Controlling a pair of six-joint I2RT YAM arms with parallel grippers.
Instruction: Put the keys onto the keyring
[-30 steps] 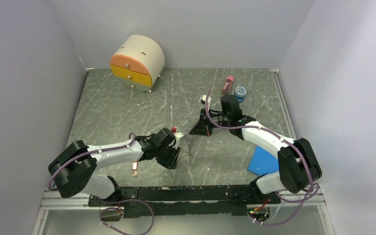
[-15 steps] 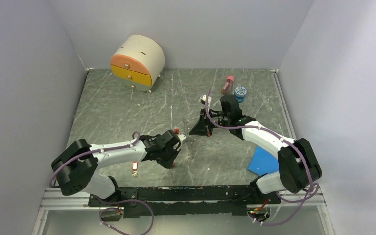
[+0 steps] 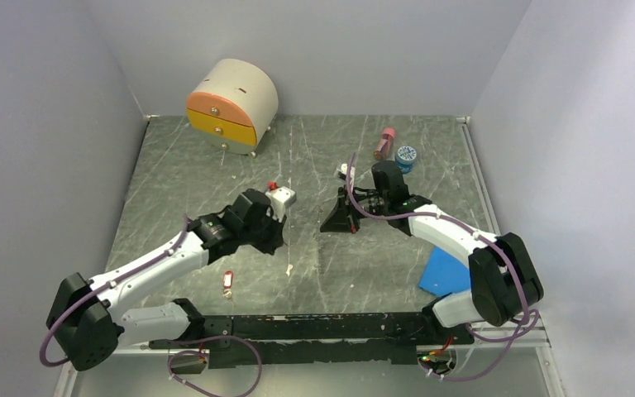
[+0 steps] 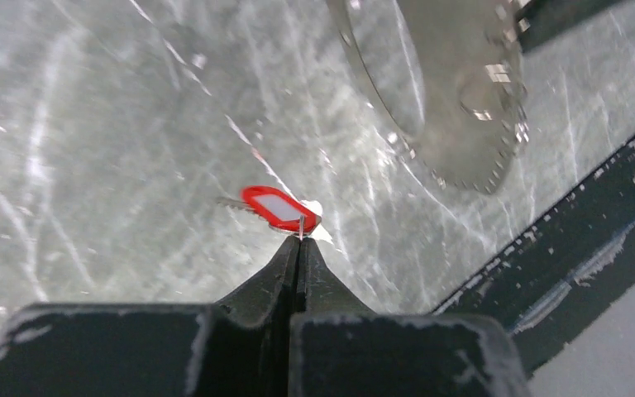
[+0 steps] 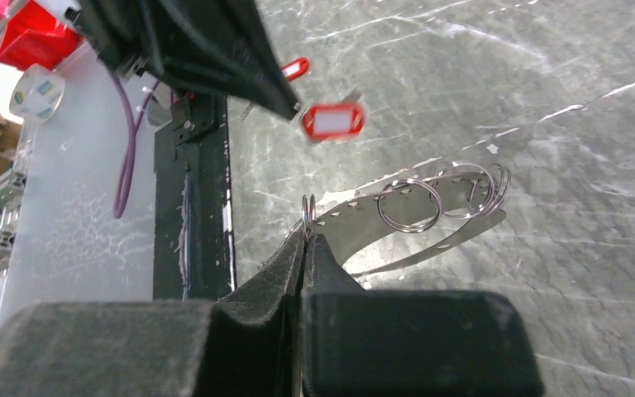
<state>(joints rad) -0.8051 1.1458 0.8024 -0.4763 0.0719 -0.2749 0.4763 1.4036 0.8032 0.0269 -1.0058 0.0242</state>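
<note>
key (image 4: 279,208): long axis crosswise in left wrist view, blade leftward | left fingers (image 4: 274,273): together, pinching its tag ring | right fingers (image 5: 273,269): together, clamped on keyring (image 5: 351,225)

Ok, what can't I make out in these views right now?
- Keyring: top view, too thin to see.
- Held key: tag blurred in right wrist view; label unreadable.
- Perforated metal strip: left wrist view, out of focus, cut off by the top edge.
</note>
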